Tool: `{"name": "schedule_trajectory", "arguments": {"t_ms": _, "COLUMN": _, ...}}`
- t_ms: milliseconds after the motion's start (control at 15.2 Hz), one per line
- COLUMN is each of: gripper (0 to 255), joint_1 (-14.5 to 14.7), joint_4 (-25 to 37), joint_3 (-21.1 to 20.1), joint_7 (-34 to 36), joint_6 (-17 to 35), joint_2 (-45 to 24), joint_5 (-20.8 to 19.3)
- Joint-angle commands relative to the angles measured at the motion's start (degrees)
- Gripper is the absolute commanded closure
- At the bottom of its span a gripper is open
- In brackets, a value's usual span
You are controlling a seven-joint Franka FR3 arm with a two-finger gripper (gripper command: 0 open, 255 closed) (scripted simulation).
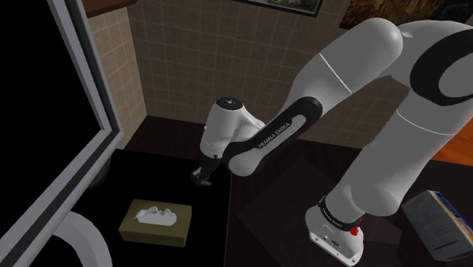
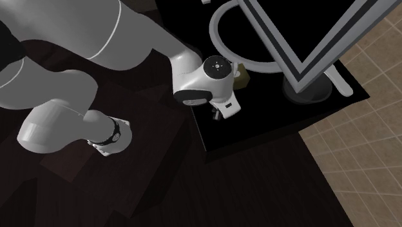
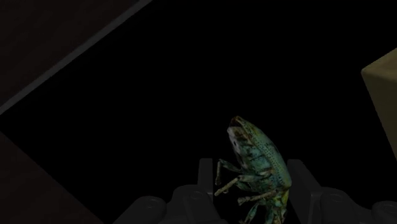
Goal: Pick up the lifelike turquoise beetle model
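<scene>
The turquoise beetle point(image 3: 257, 159), speckled with pale legs, stands tilted head-up between the two black fingers in the wrist view. My gripper point(image 3: 251, 170) is shut on it, one finger at each flank. In the shoulder view the gripper point(image 1: 203, 176) points down just over the black tabletop point(image 1: 151, 171), with a green speck of the beetle point(image 1: 201, 183) at its tips. The second exterior view has the hand point(image 2: 218, 115) over the same black top near its edge.
A tan tissue box point(image 1: 154, 222) lies on the black top close to the gripper, and its corner point(image 3: 382, 95) is beside the beetle. A big white-framed panel point(image 1: 76, 114) leans at the shoulder view's left. A blue-white box point(image 1: 440, 220) sits by the stand.
</scene>
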State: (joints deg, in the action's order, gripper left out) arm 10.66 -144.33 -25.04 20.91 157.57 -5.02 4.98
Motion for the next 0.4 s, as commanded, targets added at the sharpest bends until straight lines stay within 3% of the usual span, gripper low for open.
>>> {"name": "schedule_trajectory", "arguments": {"t_ms": 0, "gripper": 255, "joint_1": -0.2, "joint_4": 0.1, "joint_3": -0.4, "joint_7": -0.8, "joint_6": -1.7, "joint_2": 1.7, "joint_5": 1.4}}
{"name": "schedule_trajectory", "arguments": {"t_ms": 330, "gripper": 255, "joint_1": -0.2, "joint_4": 0.4, "joint_3": -0.6, "joint_7": -1.9, "joint_6": -4.4, "joint_2": 4.2, "joint_5": 3.1}}
